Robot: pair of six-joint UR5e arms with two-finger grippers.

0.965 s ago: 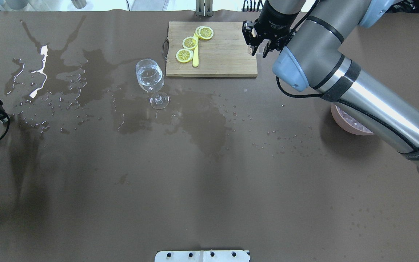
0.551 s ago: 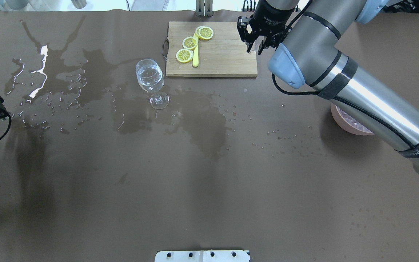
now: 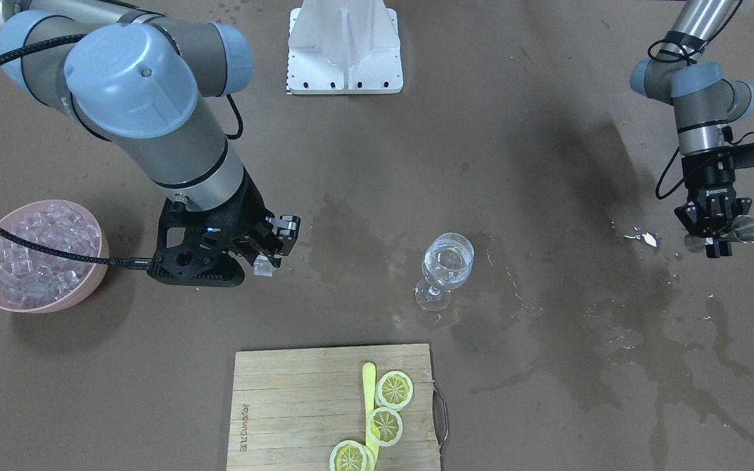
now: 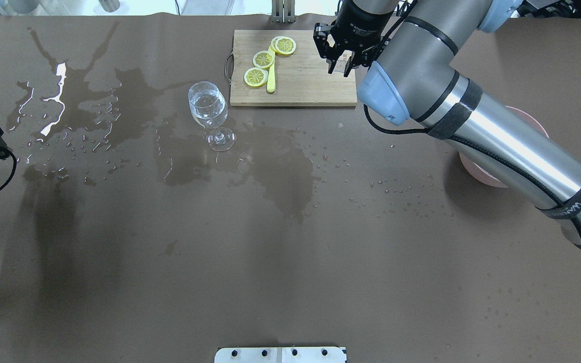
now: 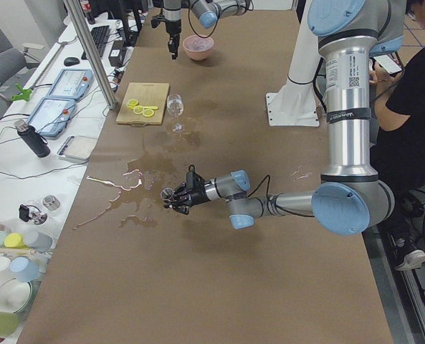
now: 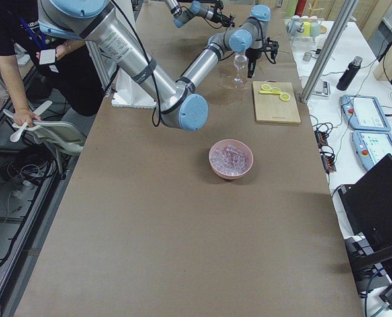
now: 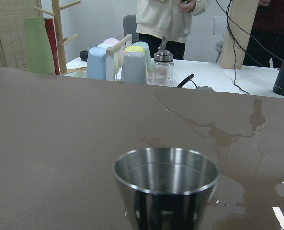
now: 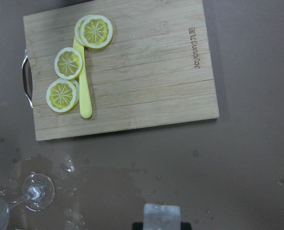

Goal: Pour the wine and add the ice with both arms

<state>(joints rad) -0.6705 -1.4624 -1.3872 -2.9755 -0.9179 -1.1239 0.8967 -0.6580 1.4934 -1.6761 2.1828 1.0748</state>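
Here, the right gripper pinches a glassy ice cube; the left gripper clasps a shiny round steel cup.

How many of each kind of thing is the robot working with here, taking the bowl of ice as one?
wine glass: 1
cutting board: 1
lemon slices: 5 showing, in two overlapping pairs and one single
yellow utensil: 1
pink bowl of ice: 1
metal cup: 1
ice cube held above the table: 1
Total: 11
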